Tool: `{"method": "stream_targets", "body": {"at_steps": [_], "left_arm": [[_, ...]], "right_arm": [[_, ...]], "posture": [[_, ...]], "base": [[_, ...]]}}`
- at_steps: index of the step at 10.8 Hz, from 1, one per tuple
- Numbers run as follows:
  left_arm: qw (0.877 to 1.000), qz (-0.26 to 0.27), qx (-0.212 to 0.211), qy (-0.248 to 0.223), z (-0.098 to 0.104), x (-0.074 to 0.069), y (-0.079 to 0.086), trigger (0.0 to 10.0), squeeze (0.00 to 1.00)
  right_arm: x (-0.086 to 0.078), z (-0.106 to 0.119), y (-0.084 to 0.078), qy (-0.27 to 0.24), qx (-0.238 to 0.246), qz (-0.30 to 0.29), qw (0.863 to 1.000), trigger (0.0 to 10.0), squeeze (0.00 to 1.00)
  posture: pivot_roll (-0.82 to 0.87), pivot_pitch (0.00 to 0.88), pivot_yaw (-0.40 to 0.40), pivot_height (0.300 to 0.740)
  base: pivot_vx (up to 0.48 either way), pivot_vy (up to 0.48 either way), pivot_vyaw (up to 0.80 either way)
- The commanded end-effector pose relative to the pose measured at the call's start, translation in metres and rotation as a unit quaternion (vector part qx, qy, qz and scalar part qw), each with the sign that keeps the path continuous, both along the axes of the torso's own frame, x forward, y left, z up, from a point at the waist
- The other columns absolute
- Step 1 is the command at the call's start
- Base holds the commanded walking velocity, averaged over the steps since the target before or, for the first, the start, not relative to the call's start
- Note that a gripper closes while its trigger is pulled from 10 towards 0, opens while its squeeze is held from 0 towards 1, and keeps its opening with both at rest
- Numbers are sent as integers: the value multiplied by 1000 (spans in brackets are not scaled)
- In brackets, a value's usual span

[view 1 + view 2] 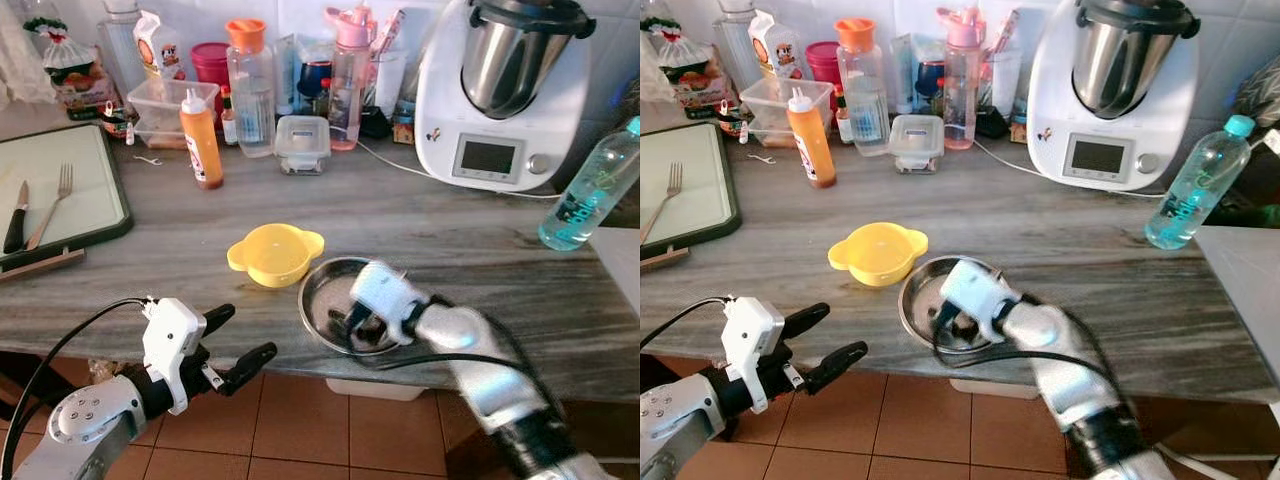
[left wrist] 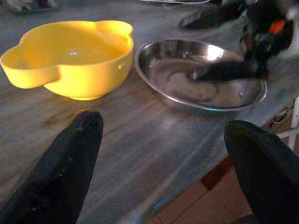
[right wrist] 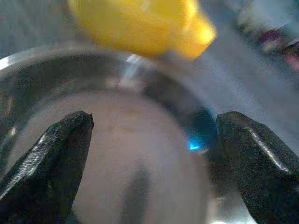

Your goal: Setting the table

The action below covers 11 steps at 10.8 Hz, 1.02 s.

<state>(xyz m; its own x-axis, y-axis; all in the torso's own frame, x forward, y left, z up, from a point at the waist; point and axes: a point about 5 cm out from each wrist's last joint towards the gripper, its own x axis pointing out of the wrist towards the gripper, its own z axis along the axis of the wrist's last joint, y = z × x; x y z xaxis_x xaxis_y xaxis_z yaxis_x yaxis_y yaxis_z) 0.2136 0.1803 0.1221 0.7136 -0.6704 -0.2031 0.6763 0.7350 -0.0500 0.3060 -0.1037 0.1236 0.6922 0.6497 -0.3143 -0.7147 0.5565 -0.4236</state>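
A shallow steel plate (image 1: pixel 318 292) lies near the counter's front edge, with a yellow two-handled bowl (image 1: pixel 275 253) just behind it to the left. My right gripper (image 1: pixel 358 325) reaches down into the plate, open; in the right wrist view its fingers (image 3: pixel 56 154) straddle the plate's bare floor (image 3: pixel 135 158), with the yellow bowl (image 3: pixel 140 28) beyond. My left gripper (image 1: pixel 247 332) hovers open off the counter's front edge, left of the plate, holding nothing. In its wrist view the yellow bowl (image 2: pixel 70 60) and the plate (image 2: pixel 187 93) lie ahead.
A fork (image 1: pixel 55 205) and a knife (image 1: pixel 15 222) rest on a green-rimmed board (image 1: pixel 110 215) at the left. An orange sauce bottle (image 1: pixel 202 140), jars and containers line the back. A white kitchen machine (image 1: pixel 500 100) and a water bottle (image 1: pixel 590 190) stand at the right.
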Motion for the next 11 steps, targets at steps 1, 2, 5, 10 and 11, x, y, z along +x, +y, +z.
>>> {"method": "stream_targets", "body": {"at_steps": [1,2,5,10,11], "left_arm": [[1000,-4,3,-3,3,0,1,10000,0],[1000,-5,2,-3,2,1,1,10000,0],[1000,-6,3,-7,2,4,1,10000,0],[1000,0,-21,-21,1,7,-1,10000,0],[999,-3,-31,-21,0,8,-2,10000,0]], "right_arm": [[0,9,-6,-11,8,-5,1000,10000,1000],[0,14,-13,-24,4,-15,1000,10000,1000],[-1,34,-20,-61,25,-32,997,10000,1000],[-38,50,-38,-133,157,-159,966,10000,824],[-41,44,-45,-127,165,-198,958,10000,733]], "posture": [[54,47,-25,740],[49,43,-22,740],[49,31,-19,740],[24,10,-26,740],[17,8,-19,740]], "base": [[0,0,0],[0,0,0],[0,0,0],[0,0,0],[0,0,0]]}}
